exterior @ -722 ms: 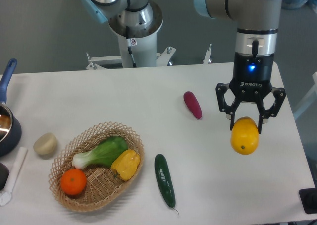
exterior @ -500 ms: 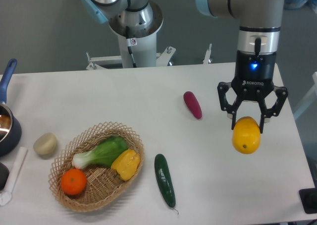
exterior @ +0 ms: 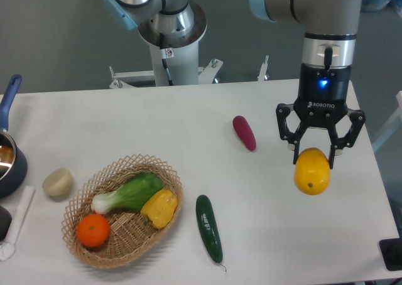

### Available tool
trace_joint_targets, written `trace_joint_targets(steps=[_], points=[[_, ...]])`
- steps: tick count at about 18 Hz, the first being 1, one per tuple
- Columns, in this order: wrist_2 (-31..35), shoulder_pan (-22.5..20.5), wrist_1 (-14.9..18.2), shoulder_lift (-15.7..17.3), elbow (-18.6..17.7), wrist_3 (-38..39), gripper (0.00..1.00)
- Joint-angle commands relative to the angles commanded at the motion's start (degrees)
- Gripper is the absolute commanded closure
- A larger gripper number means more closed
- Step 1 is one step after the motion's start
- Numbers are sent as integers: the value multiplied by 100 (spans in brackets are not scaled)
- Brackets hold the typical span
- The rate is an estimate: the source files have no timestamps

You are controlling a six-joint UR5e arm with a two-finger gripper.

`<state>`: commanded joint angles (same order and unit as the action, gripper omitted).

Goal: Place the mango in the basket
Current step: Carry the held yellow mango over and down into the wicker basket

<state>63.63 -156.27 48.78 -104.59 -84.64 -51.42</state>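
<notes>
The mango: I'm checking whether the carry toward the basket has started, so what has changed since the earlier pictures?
Very little. The gripper, shut on the mango, drifted slightly to the image right at first, then held; it has not headed for the basket. Nothing was grasped or released. Everything in the basket and on the table stayed put.

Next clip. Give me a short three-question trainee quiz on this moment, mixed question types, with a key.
1. True or false: the mango already lies in the basket.
2. Which item lies on the table between the basket and the mango? A) cucumber B) orange C) yellow pepper
3. Fill in: the gripper is shut on the ____.

Key:
1. False; it sits in the gripper, at the right of the table, far from the basket.
2. A; the orange and yellow pepper lie inside the basket beside the bok choy.
3. mango
</notes>
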Motion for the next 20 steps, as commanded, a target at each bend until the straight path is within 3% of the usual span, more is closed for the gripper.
trace_joint_targets(steps=[4, 14, 20], points=[[26, 184, 9, -26, -27, 122, 74], [44, 1107, -53, -62, -334, 2073, 73], [70, 1590, -44, 96, -1124, 2065, 73]])
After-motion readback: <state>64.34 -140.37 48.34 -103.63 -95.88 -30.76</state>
